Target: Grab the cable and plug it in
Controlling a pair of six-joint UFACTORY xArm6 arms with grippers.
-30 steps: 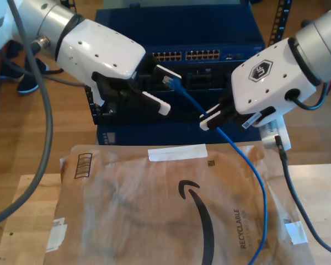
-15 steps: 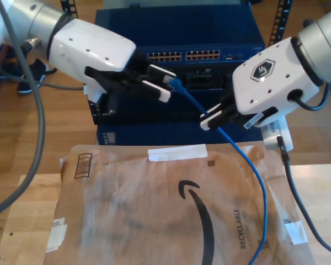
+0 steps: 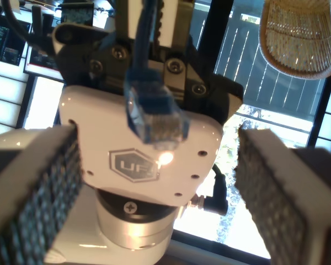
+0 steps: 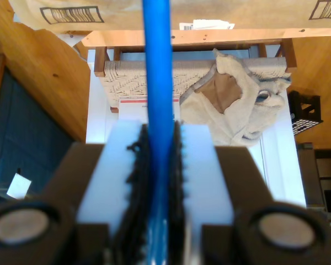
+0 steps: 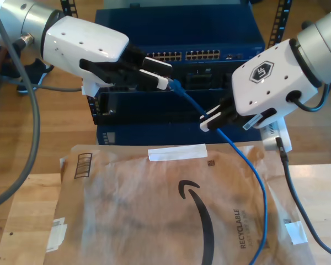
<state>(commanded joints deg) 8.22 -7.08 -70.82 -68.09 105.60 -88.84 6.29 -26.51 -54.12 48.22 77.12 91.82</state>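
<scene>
My second gripper (image 5: 211,117) clamped on the blue cable (image 5: 244,160), its plug (image 3: 154,113) between my first gripper's (image 5: 157,74) parted fingers, "RECYCLABLE" printed on the paper mailer (image 5: 154,215) below.

Glossy blue plastic cable (image 5: 240,152) (translucent plug (image 3: 154,116)), matt paper mailer (image 5: 154,210)

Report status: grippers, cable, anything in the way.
My second gripper shut on the cable. My first gripper open, plug between its pads. Nothing blocking the switch ports.
</scene>
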